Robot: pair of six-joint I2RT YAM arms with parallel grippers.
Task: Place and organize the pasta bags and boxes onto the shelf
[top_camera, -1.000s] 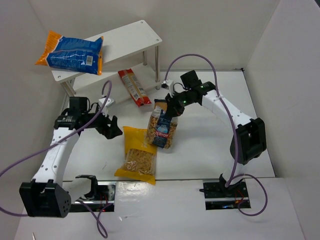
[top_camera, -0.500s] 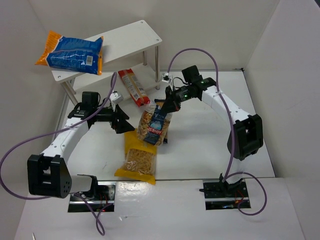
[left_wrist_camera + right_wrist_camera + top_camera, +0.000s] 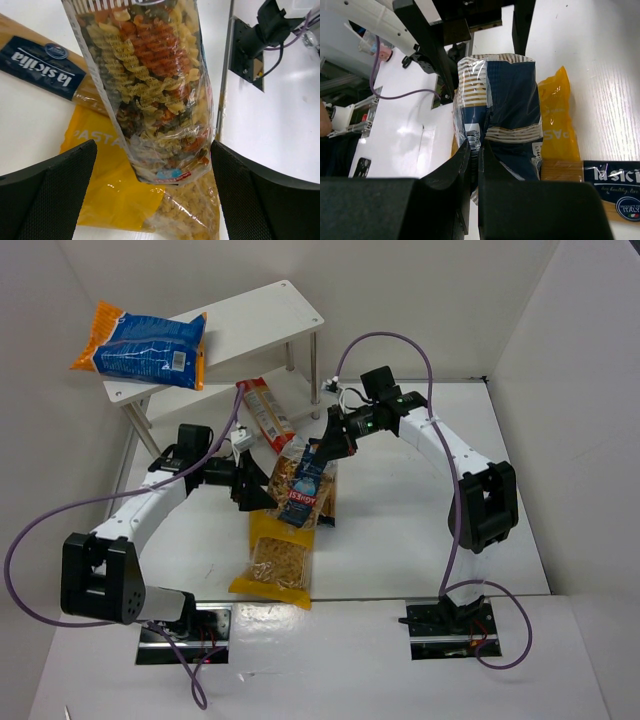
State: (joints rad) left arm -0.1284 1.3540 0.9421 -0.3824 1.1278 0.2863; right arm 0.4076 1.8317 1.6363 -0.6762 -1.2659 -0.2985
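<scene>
My right gripper (image 3: 325,445) (image 3: 476,150) is shut on the top seam of the clear bag (image 3: 300,485) (image 3: 512,110) of coloured spirals with a dark blue label. The bag hangs tilted above the table. My left gripper (image 3: 258,490) (image 3: 152,150) is open, and the bag's lower end (image 3: 150,95) hangs between its fingers without touching them. Under it lies the yellow windowed bag (image 3: 275,555) (image 3: 115,185). The slim orange-brown box (image 3: 42,67) (image 3: 615,195) lies in front of the shelf, and the thin red packet (image 3: 262,408) lies on its lower board, sticking out over the front edge. The big orange-blue bag (image 3: 145,345) rests on the shelf's top board.
The shelf stands at the back left, close to the left wall, with its lower board partly hidden behind the packets. Purple cables (image 3: 400,345) loop over both arms. The arm bases (image 3: 440,620) sit at the near edge.
The right arm has carried the clear bag left and back toward the shelf. The left gripper has swung right until its open fingers flank the bag's lower end.
</scene>
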